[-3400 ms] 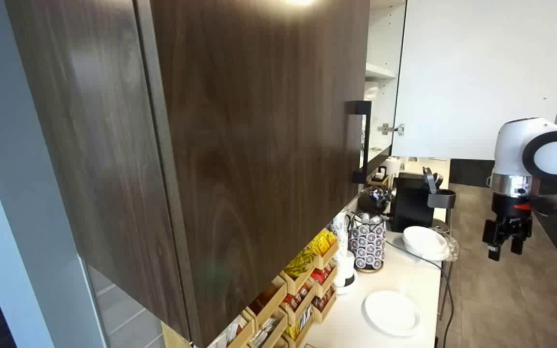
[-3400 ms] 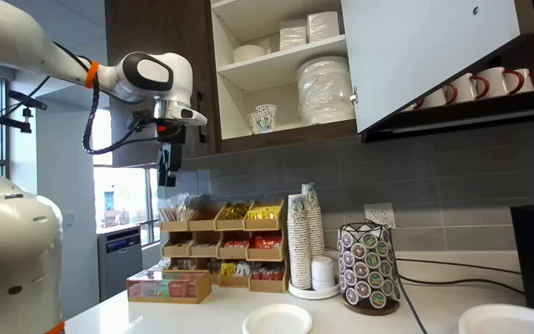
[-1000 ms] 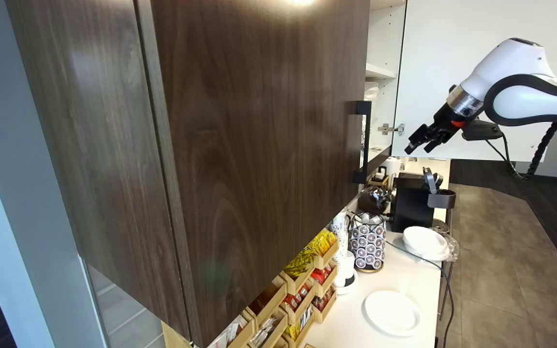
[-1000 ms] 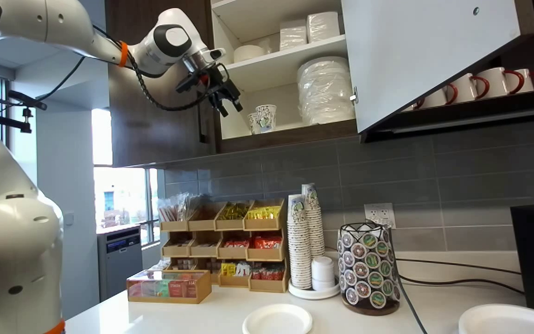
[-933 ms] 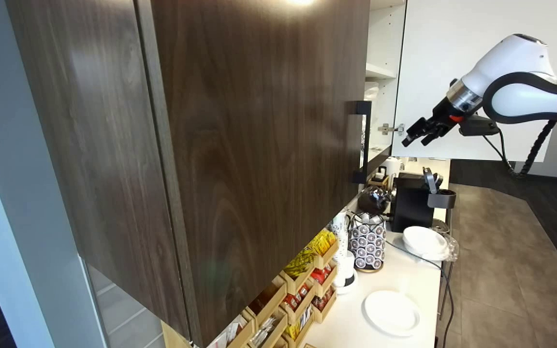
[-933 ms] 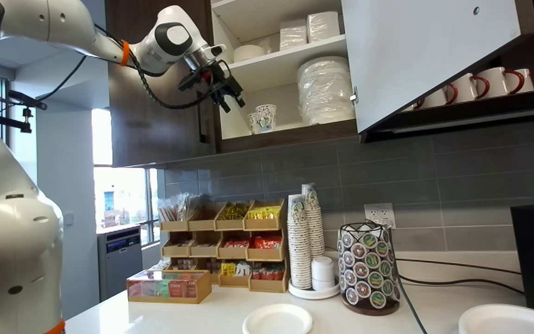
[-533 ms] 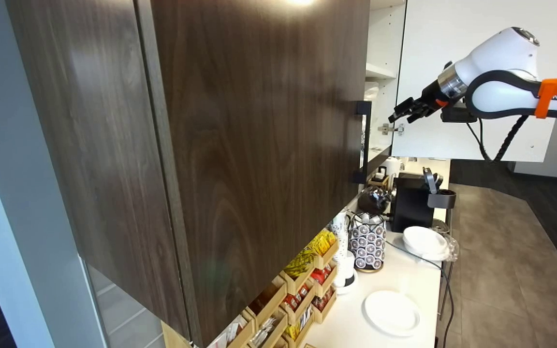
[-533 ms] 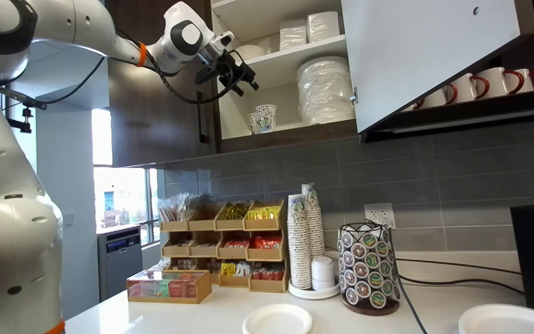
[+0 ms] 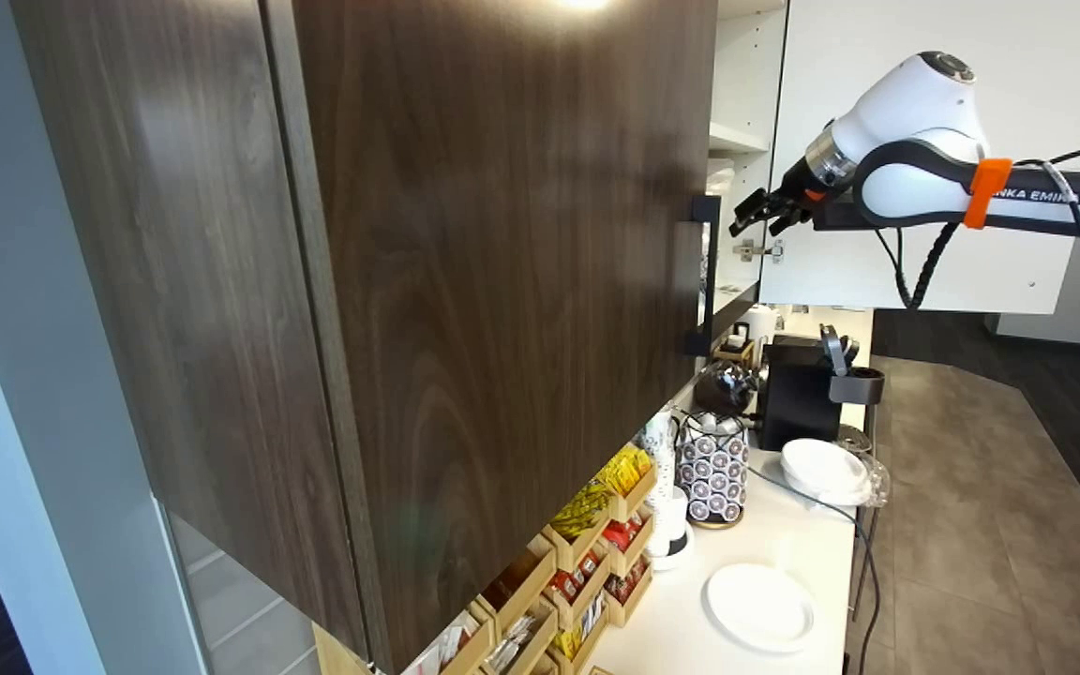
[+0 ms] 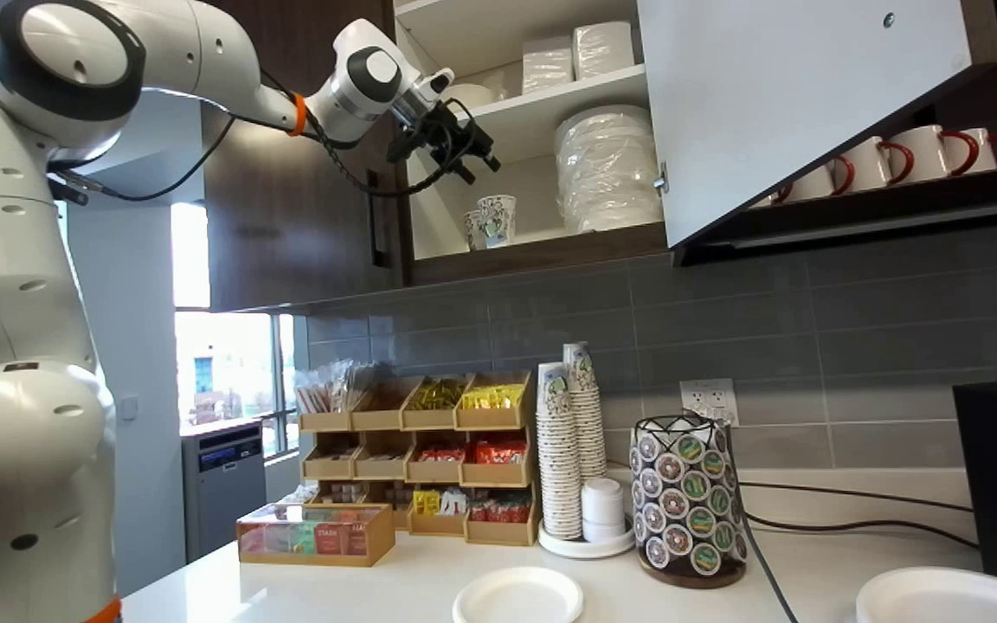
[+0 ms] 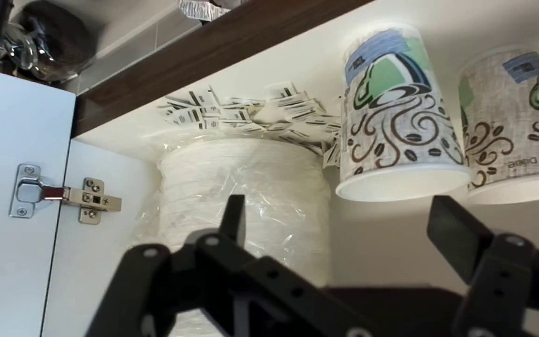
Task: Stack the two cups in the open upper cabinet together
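The black two-fingered gripper (image 11: 337, 217) hangs spread at the white wall cabinet's front edge. Two scroll-patterned paper cups (image 11: 398, 117) stand clear.

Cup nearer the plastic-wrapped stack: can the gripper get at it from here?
Probably yes: the gripper is open, and the wrist view shows nothing between it and that cup. The second cup sits close on one side, so room there may be tight.
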### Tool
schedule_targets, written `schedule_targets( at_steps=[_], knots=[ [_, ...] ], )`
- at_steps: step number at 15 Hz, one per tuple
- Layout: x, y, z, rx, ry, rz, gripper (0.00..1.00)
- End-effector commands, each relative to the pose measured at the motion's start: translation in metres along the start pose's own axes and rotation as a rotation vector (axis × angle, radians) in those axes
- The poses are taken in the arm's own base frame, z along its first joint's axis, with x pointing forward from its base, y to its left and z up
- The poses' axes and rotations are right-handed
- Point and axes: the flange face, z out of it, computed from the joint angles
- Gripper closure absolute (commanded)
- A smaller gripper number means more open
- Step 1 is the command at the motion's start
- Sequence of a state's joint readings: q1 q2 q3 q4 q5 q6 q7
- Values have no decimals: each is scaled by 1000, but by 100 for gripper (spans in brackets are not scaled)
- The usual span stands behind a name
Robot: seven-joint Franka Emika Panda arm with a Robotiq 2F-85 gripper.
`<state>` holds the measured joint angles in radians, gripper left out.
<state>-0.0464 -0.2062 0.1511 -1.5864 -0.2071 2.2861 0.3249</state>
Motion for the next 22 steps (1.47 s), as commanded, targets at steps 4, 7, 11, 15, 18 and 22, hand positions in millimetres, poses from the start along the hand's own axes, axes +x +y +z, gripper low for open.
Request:
schedule_targets(
  at_steps=[4, 7, 11, 15, 18, 22],
  knots=[
    [24, -18, 15, 3, -144, 75, 0],
    [30, -21, 25, 19, -183, 126, 0],
    [37, -23, 36, 18, -175, 177, 0],
    [39, -20, 46, -5, -177, 200, 0],
    [36, -17, 53, -39, -193, 188, 7],
    [31, -10, 57, -77, -222, 174, 40]
  ],
)
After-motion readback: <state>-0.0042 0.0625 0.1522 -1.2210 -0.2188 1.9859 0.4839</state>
